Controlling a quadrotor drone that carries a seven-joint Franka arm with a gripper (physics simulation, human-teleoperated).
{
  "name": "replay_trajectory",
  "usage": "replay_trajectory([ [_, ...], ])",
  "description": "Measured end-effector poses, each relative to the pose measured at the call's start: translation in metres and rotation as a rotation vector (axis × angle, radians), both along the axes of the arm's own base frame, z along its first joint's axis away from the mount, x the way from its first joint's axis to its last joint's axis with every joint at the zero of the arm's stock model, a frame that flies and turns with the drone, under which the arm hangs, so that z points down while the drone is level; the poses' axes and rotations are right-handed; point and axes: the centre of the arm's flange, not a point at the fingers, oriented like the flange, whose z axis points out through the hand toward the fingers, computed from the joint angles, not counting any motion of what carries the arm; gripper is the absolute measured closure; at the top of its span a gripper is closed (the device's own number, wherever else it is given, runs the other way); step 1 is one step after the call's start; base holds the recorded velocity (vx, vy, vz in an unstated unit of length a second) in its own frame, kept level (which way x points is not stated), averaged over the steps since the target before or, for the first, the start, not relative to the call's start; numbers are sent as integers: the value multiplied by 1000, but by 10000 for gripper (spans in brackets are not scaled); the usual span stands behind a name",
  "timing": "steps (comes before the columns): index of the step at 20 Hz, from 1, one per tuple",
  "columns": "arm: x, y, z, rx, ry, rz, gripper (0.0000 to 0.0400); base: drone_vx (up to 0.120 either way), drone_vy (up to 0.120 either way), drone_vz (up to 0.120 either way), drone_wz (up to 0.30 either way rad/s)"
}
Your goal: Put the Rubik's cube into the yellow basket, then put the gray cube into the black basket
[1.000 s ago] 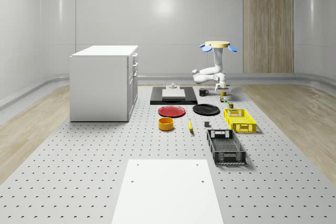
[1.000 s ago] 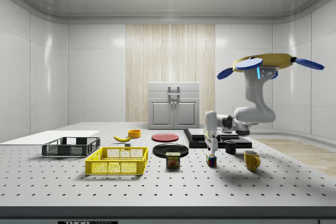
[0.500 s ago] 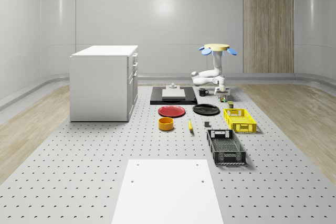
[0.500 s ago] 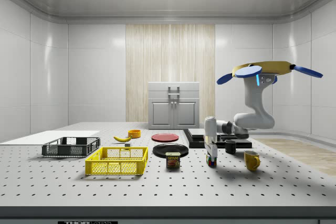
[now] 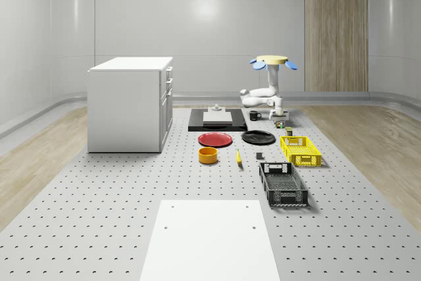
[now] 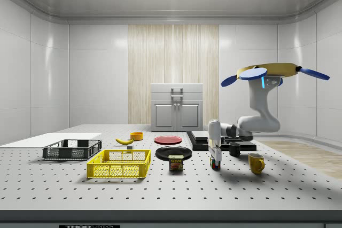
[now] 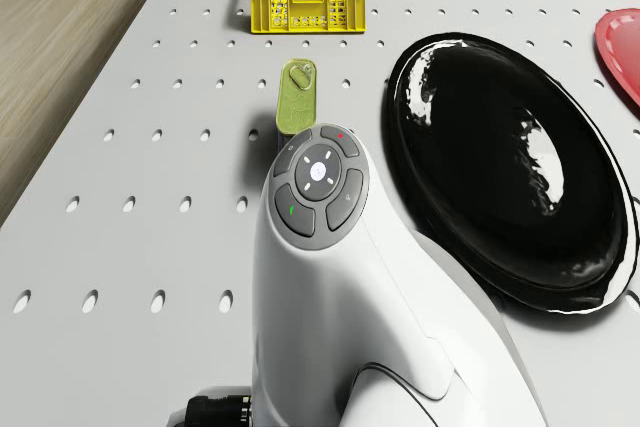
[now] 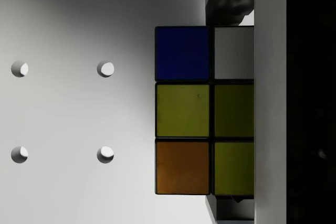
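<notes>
Blue, white, yellow and orange tiles face the wrist camera: the Rubik's cube [image 8: 205, 109] sits directly under the pincer [image 6: 215, 159], flat on the counter [image 6: 160, 190] near its far end from the white mat, between the tin [image 6: 176, 163] and the yellow mug [image 6: 256, 163]. Whether the pincer has closed on it I cannot tell (a finger [image 8: 270, 98] lies along one face). The drone [image 6: 267, 71] hovers over the counter beside the black slab, arm folded down to the cube. Judging by the layout, the yellow basket [image 6: 119, 164] lies toward the side view's left, past the tin. The gray cube [image 5: 259, 156] waits beside the black basket [image 5: 283, 184].
</notes>
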Motion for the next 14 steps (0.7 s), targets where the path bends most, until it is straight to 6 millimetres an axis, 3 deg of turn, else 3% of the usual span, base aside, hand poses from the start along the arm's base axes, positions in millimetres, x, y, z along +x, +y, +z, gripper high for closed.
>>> replay_trajectory([
  [12,0,0,5,0,0,0,0,0,-3,0,0],
  [14,0,0,5,0,0,0,25,0,0,0,0],
])
